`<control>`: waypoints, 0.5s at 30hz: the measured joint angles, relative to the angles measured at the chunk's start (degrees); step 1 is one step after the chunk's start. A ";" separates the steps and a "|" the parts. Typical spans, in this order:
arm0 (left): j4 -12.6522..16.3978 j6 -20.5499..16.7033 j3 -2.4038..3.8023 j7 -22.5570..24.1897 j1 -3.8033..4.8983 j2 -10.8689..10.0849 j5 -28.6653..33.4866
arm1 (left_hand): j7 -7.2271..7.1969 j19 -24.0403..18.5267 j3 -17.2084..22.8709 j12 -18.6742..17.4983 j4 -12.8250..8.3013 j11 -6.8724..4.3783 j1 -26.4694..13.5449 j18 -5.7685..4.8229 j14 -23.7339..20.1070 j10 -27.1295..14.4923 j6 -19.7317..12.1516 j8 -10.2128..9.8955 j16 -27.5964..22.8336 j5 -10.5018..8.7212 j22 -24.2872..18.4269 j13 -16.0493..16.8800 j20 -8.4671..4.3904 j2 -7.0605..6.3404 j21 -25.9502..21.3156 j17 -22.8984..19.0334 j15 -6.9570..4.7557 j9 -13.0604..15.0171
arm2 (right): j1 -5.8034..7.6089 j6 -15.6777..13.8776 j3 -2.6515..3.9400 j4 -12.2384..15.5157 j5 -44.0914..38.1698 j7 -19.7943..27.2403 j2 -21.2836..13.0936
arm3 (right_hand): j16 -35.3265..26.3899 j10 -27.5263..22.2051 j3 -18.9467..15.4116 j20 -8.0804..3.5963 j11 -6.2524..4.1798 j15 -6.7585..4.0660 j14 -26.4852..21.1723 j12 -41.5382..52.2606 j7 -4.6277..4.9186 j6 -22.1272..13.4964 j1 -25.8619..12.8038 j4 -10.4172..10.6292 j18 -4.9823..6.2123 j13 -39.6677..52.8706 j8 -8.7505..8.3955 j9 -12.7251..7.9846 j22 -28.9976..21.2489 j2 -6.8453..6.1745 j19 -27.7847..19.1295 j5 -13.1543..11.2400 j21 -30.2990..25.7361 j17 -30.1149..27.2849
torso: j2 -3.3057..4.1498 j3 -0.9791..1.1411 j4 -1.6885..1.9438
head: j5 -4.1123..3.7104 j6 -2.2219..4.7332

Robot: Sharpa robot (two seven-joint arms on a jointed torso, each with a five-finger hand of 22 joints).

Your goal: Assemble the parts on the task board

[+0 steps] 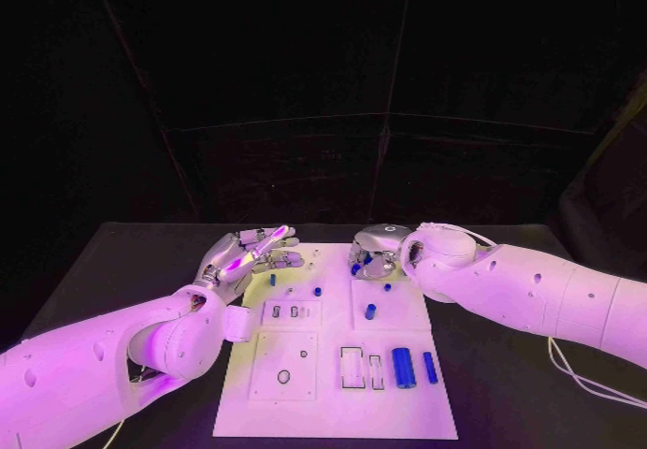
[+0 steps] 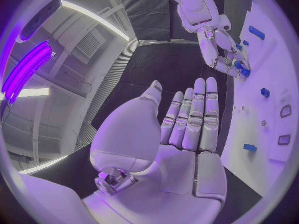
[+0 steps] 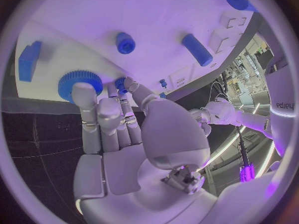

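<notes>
Two hands are working at the far end of the task board (image 1: 337,412), which is lying in the middle of the black surface (image 1: 122,253). The right hand (image 1: 374,253) is reaching down onto the board's far edge, and the wrist view shows its fingertips (image 3: 82,90) pressing on a blue gear (image 3: 76,80), with a smaller blue part (image 3: 120,82) sitting right by its thumb. Can't tell if it's actually gripping anything. The left hand (image 1: 243,254) is hovering flat over the board's far left corner, fingers straight and together, holding nothing. Nearer the robot, a blue cylinder (image 1: 402,362) and a thinner blue pin (image 1: 430,367) are lying side by side on the board.
</notes>
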 measured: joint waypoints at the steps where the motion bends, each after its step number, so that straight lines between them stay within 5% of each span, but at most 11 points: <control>1: -0.02 0.01 0.00 -0.04 0.01 0.00 0.00 | 0.00 0.00 0.00 0.00 0.00 0.00 0.00 0.00 0.00 0.00 0.00 0.00 0.00 0.00 0.00 0.00 0.00 0.00 0.00 0.00 0.00 0.00 | 0.01 0.00 0.01 -0.03 0.00 0.00 0.03 | 0.18 0.23 0.32 0.00 0.00 0.00 0.00 0.12 -0.12 0.12 0.13 0.01 0.00 0.01 -0.01 0.04 0.28 0.13 0.00 -0.28 0.26 0.16 | 0.02 0.00 0.00 | 0.00 -0.01; 8: -0.16 0.04 0.00 -0.41 0.02 -0.02 0.00 | 0.00 0.00 0.00 0.00 0.00 0.00 0.00 0.00 -0.20 0.00 0.00 0.00 0.01 0.00 0.01 0.01 0.00 0.00 0.00 0.05 0.20 0.00 | 0.00 -0.96 -0.02 0.00 -0.01 0.10 0.24 | 1.51 1.75 2.97 -0.21 -0.29 0.00 0.00 0.12 -0.20 1.49 0.36 0.33 -0.06 0.10 0.19 0.11 2.40 0.35 0.21 -1.54 1.88 1.25 | 0.14 0.00 0.00 | -0.05 -0.06; 9: -0.18 0.05 0.00 -0.47 0.03 -0.03 0.00 | 0.00 0.00 0.00 0.00 0.00 0.00 0.00 0.00 -0.20 0.00 0.00 0.00 0.01 0.00 0.00 0.00 0.00 0.00 0.00 0.05 0.20 0.00 | -0.04 -1.31 -0.03 0.12 -0.01 0.12 0.23 | 1.67 2.03 3.26 -0.21 -0.42 0.00 0.00 0.11 -0.25 1.66 0.36 0.35 -0.72 0.11 0.27 0.11 2.63 0.35 0.21 -1.72 2.18 1.36 | 0.16 -0.01 0.00 | -0.05 -0.06; 15: -0.25 0.06 0.00 -0.76 0.03 -0.13 0.00 | 0.00 0.00 0.00 0.00 0.00 0.00 0.00 0.00 -0.20 0.00 0.00 0.01 0.01 0.00 0.01 0.01 0.00 0.00 0.00 0.04 0.20 0.00 | -0.13 -6.05 -0.06 1.62 0.59 0.39 -0.19 | 2.49 2.53 4.21 -0.21 -0.51 -0.21 0.21 0.10 -0.23 2.24 0.35 0.49 -0.89 0.15 0.28 0.12 3.56 0.34 0.21 -2.23 3.00 1.85 | 0.23 0.00 0.01 | 0.11 0.02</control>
